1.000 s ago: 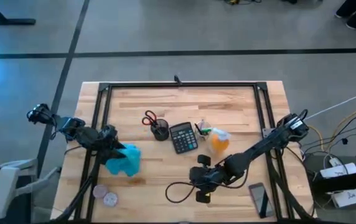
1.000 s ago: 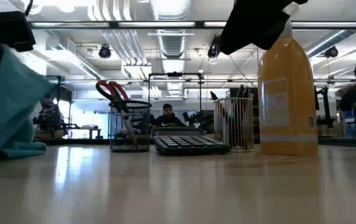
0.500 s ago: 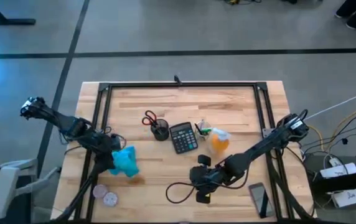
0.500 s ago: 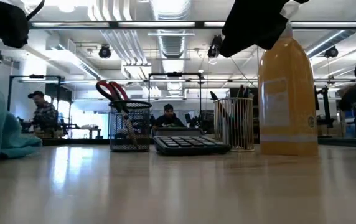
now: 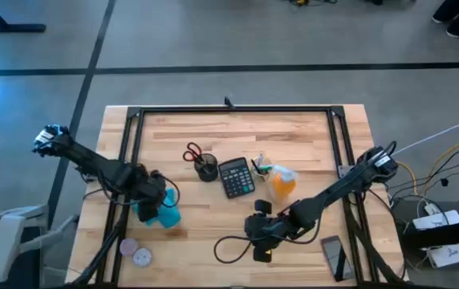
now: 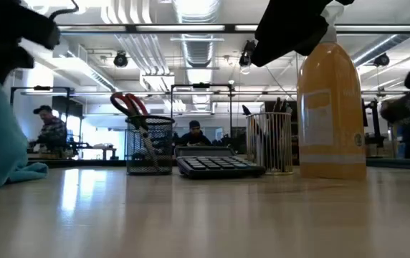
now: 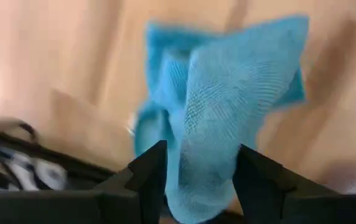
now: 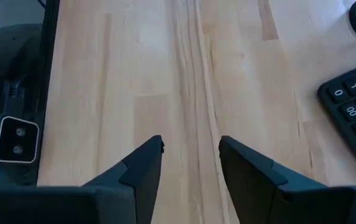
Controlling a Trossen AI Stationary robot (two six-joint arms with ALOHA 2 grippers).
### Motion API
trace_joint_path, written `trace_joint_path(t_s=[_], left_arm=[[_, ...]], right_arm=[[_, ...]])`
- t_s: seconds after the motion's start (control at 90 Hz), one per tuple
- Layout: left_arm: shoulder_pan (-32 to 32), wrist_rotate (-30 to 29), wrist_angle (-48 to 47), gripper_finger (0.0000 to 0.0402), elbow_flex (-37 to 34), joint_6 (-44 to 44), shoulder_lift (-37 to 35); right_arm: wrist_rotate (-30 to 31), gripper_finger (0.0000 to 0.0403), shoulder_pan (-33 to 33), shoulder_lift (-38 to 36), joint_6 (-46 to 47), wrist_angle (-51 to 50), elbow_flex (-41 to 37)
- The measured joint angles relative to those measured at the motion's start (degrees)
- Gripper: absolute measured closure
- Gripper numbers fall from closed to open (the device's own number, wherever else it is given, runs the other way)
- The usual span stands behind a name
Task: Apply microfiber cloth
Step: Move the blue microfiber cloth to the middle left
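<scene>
Left gripper (image 5: 151, 201) is down at the table's left side, near the left rail of the black frame (image 5: 229, 110), sitting on the microfiber cloth (image 5: 163, 210). Left wrist view: fingers (image 7: 145, 176) straddle a raised fold of the turquoise cloth (image 7: 218, 124), fabric running between them, but it's open around the cloth. The cloth is bunched and rests on the wood; low view shows it touching the tabletop at the far left (image 6: 1, 147).

Toward the front-left corner: two small round discs (image 5: 136, 252) lying flat, just beside each other.

Table middle: red-handled scissors (image 5: 193, 152) standing in a black mesh cup (image 5: 207, 169), black calculator (image 5: 235, 177) just beside the cup, then a wire mesh pen holder (image 6: 270, 142) and the orange spray bottle (image 5: 283, 181) upright.

Right gripper (image 5: 255, 227) hovers low over bare wood near the front edge, in front of the calculator. Right wrist view: fingers (image 8: 142, 165) apart, nothing between them, calculator corner (image 8: 353, 102) off to one side. A black cable (image 5: 228, 247) loops on the table by it.

Front-right corner: a phone (image 5: 335, 258) lying flat beside the frame rail.

Low view background: people at desks, too far to detail.
</scene>
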Motion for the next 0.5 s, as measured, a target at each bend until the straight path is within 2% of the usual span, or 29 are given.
trace_joint_path(t_s=[0.089,0.222,0.3,0.433,0.5], left_arm=[[0.0,0.7,-4.5,0.0221,2.2,-1.3,2.2],[-0.1,9.4,-10.4,0.0198,3.3,-4.5,4.2],[-0.2,12.5,-10.0,0.0186,3.3,-4.9,4.8],[-1.0,13.3,-8.3,0.0173,3.2,-5.3,5.6],[-1.7,15.5,-8.0,0.0171,3.2,-6.1,6.2]], right_arm=[[0.0,0.0267,-0.1,0.0,-0.4,0.0,0.0],[1.0,0.0277,-0.1,0.0,-0.7,0.0,0.0],[1.2,0.0283,-0.1,0.0,-0.7,0.0,0.0],[1.9,0.0292,-0.1,0.0,-0.5,0.0,0.0],[2.0,0.0296,-0.1,0.0,-0.4,0.0,0.0]])
